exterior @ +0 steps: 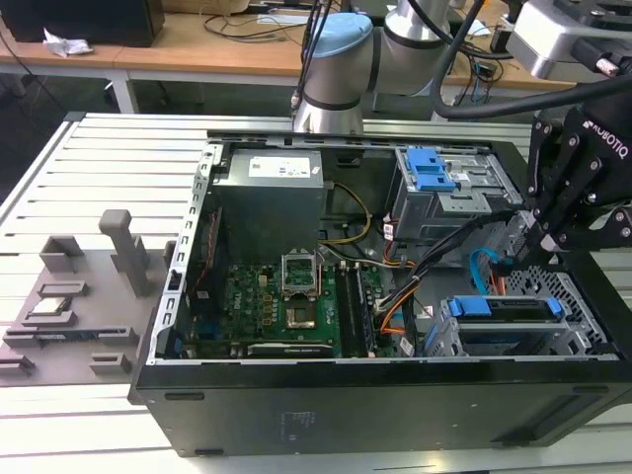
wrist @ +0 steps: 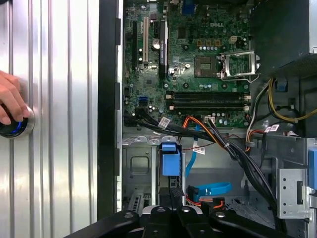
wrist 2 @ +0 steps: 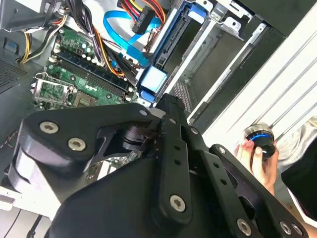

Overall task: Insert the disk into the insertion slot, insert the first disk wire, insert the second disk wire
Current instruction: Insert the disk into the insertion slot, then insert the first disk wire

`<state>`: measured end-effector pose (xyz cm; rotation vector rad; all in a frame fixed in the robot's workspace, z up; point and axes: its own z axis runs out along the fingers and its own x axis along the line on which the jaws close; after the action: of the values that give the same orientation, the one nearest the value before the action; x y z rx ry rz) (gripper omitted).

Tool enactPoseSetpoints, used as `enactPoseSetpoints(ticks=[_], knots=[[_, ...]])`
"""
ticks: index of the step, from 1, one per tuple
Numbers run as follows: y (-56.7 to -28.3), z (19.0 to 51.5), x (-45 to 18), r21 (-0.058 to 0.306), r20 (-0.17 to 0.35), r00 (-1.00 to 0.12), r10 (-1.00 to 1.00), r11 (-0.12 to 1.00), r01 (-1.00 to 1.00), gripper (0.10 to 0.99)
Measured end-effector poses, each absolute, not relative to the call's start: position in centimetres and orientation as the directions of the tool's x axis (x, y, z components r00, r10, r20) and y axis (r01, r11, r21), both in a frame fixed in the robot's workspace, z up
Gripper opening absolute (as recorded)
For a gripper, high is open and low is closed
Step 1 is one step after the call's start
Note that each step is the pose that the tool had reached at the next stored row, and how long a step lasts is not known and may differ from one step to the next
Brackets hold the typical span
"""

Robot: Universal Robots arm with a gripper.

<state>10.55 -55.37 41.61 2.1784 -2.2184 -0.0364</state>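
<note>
The disk (exterior: 506,309), silver in a blue caddy, lies inside the insertion slot (exterior: 583,296), a mesh-walled bay at the case's corner on the exterior view's right. Its blue caddy end (wrist: 170,162) faces the case interior in both wrist views (wrist 2: 154,79). My black gripper (exterior: 541,245) hangs above the case's edge, behind the slot and toward its outer end, shut, with nothing visible between its fingers (wrist: 172,196). A blue flat wire (wrist: 214,190) loops loose beside the disk, and its connector is free. A black and orange wire bundle (wrist: 208,131) runs past the bay.
A taller grey cage with blue clips (exterior: 439,183) stands behind the slot. The motherboard (exterior: 286,301) and power supply (exterior: 272,183) fill the case. Grey fixtures (exterior: 89,286) sit on the table at the exterior view's left. A person's hand (wrist: 9,104) rests on a round button (wrist 2: 261,136).
</note>
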Motion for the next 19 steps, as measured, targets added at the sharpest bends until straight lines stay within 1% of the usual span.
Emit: enactPoseSetpoints(ticks=[6,12,16,17,19], knots=[[-55.4,41.6,10.6,0.039,0.008,-0.018,-1.0,0.018,-0.999,0.106],[-55.0,41.4,12.4,0.039,0.011,-0.018,-1.0,0.018,-0.999,0.106],[-53.7,41.2,13.6,0.039,0.016,-0.018,-1.0,0.019,-0.999,0.106],[-52.7,41.0,13.7,0.039,0.019,-0.018,-1.0,0.019,-0.999,0.106],[-51.8,40.3,13.7,0.039,0.02,-0.018,-1.0,0.019,-0.999,0.106]])
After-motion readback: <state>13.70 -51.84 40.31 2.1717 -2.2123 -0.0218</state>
